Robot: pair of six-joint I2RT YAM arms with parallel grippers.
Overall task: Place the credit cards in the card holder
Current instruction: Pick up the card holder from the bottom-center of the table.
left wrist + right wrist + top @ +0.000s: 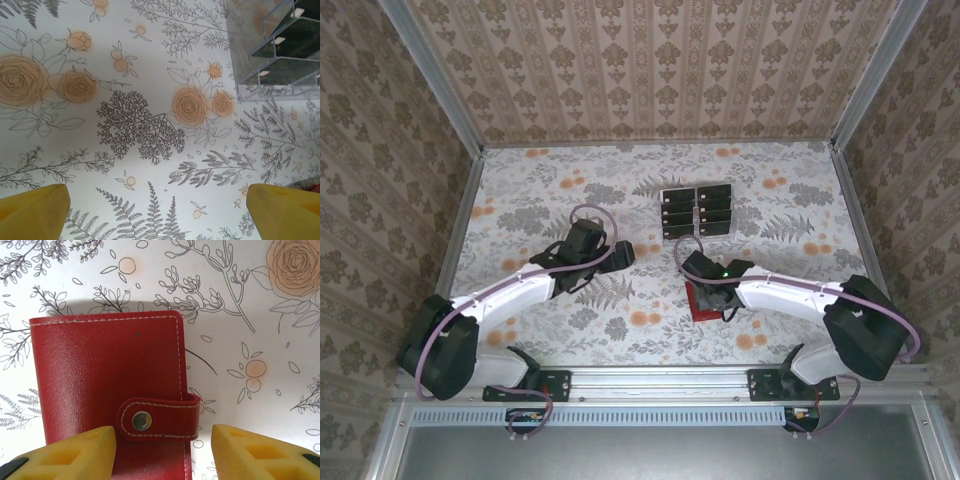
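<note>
Two released hands: left hand over table; right hand astride card holder lying lengthwise away, tab rightward.

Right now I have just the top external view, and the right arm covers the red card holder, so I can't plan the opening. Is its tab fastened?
Observer: Yes. The right wrist view shows the card holder closed, its tab snapped over the edge.
Operator: How is that arm placed on it?
Observer: The right gripper is open, straddling the tab; one finger lies over the red cover, the other over bare table beyond the edge.
Operator: And the other arm?
Observer: The left gripper is wide open above the table, with a corner of the clear tray ahead of it and the credit cards inside.
</note>
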